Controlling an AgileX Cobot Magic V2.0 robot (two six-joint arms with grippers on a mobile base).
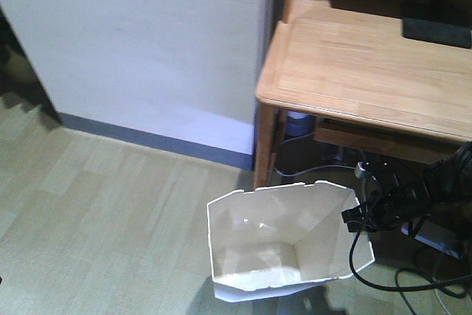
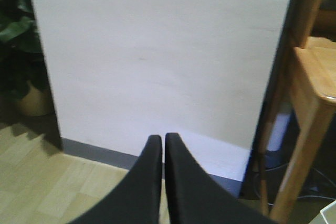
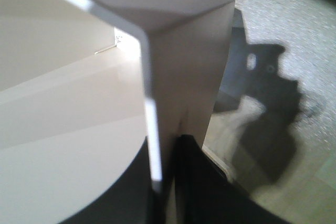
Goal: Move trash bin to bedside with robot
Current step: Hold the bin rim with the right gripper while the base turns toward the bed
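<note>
1. The right claw [image 3: 164,182] is clamped narrow on the bin [image 1: 324,219], with one dark finger [image 3: 118,198] inside the wall and the other outside it, so the thin white rim runs up between them.
2. In the front view this claw bites the bin's right-hand rim, and its black arm [image 1: 435,182] reaches in from the right edge with cables [image 1: 369,271] looping down to the floor beside it.
3. The left claw [image 2: 163,138] is pressed together with nothing in it, its two black fingers meeting at the tips. It points at the white wall [image 2: 157,51].
4. The bin is held upright above the pale wood-look floor [image 1: 96,212], mouth open and cream inside. It is just in front of the near leg [image 1: 265,145] of a light wooden desk [image 1: 369,64].
5. A grey skirting strip [image 1: 162,142] runs along the foot of the wall behind the bin.
6. A flat black object [image 1: 435,31] lies on the far right of the desk top.
7. In the left wrist view a potted plant [image 2: 34,100] stands in the dark corner left of the wall.
8. The right claw casts a dark shadow [image 3: 268,108] on the floor beside the bin.
</note>
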